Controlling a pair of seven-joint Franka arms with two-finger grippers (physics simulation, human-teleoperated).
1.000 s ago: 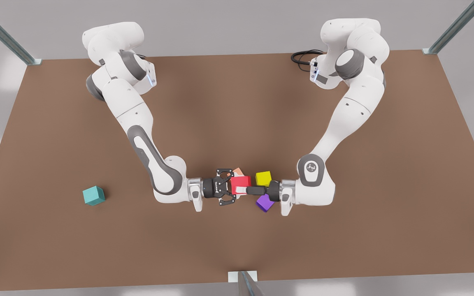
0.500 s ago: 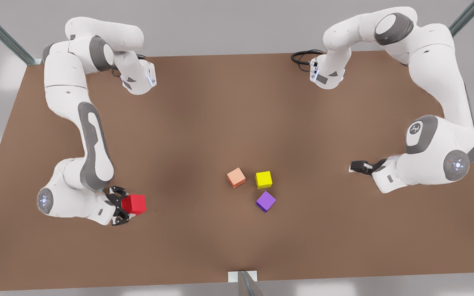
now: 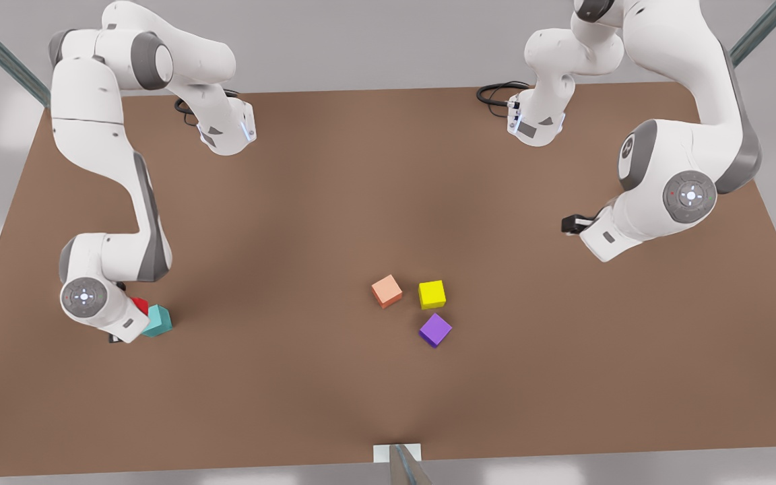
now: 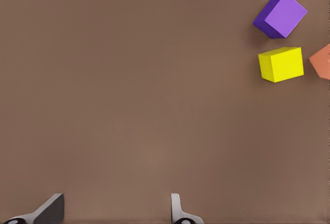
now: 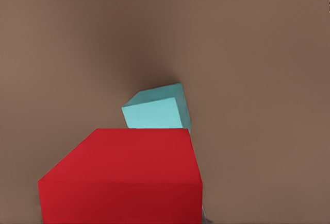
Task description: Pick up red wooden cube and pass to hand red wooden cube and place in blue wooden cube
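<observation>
Red wooden cube (image 5: 124, 177) in the right gripper (image 3: 118, 333), clamped between its fingers and held over the blue wooden cube (image 3: 157, 320) at the front view's left side of the table (image 3: 334, 202). Contact between the two cubes cannot be told. Left gripper (image 3: 571, 223) open, holding nothing, waiting well apart at the front view's right. Salmon-orange cube (image 3: 386, 291), yellow cube (image 3: 432, 294) and purple cube (image 3: 435, 329) clustered mid-table.

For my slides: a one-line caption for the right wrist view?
Red wooden cube in the right gripper, just above the blue wooden cube on the brown table.
</observation>
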